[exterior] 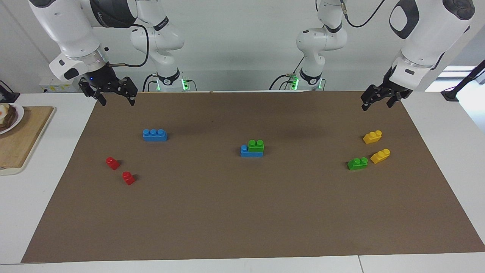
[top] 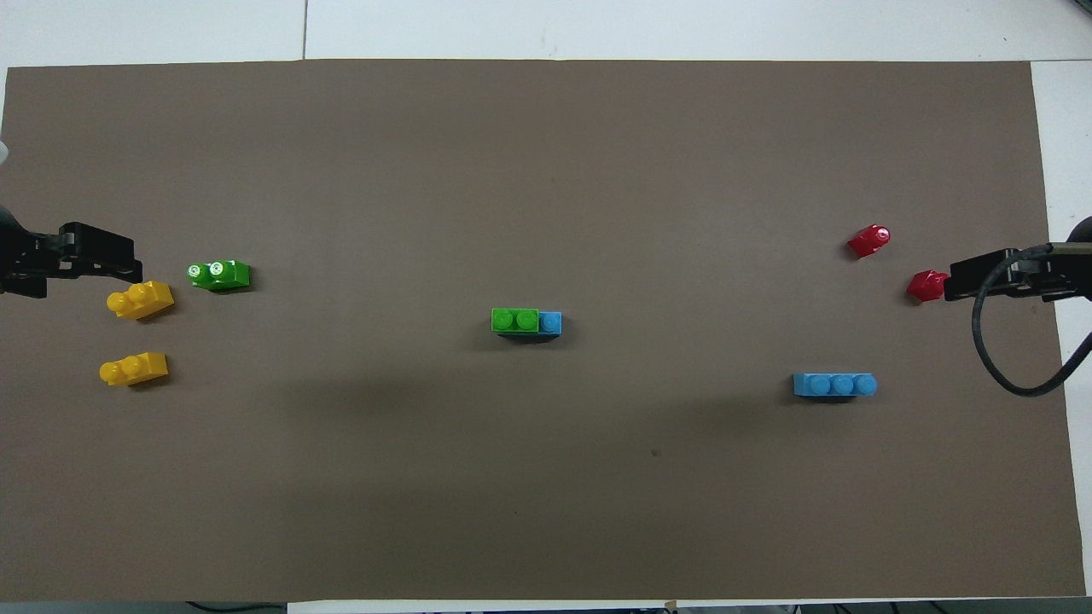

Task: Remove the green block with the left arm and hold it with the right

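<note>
Hovering empty, left gripper and right gripper, jaws seemingly apart, arms cropped overhead.

Two white jointed arms with rounded shells. Right arm, upper left of the facing frame: dark grey panel bearing pale lettering, silver wrist ring, thin black cable looping from forearm to wrist. Its broad black gripper has angular linked fingers. Left arm, upper right: an oval dark grey panel outlined on the white shell, grey cap at the joint, black cable above. Its black gripper is just as broad. Both bases carry black collars and green lights.
</note>
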{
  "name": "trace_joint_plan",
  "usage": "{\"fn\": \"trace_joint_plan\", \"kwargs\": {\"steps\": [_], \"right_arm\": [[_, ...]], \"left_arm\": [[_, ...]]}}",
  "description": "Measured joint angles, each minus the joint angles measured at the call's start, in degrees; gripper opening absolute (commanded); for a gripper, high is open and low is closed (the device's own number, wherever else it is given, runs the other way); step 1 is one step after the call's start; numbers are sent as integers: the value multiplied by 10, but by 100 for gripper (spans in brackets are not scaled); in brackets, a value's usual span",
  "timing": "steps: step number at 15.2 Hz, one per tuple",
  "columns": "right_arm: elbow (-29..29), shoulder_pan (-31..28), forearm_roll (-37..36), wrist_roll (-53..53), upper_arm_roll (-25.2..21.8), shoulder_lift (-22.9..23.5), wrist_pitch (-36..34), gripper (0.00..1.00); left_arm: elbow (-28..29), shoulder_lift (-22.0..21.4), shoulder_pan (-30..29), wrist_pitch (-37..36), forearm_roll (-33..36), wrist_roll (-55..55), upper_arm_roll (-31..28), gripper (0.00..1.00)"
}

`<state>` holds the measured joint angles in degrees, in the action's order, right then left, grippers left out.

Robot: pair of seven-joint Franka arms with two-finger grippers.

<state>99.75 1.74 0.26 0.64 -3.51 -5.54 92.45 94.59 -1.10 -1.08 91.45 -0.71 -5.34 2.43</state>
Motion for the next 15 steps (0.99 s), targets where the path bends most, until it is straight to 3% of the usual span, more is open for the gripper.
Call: {"fn": "trace_joint_plan", "kwargs": {"steps": [7,12,15], "right_arm": [[0,-1,0,0,3,-7,0,100],[0,-1,0,16,4,-11,6,100],[4,-1,0,144,5,-11,6,98]], "left_arm": [[-4,0,0,1,0,-16,0,100],[-3,-1,22,2,-7,-169,15,100],[-2,0,51,3,-19,-300,16,100]]}}
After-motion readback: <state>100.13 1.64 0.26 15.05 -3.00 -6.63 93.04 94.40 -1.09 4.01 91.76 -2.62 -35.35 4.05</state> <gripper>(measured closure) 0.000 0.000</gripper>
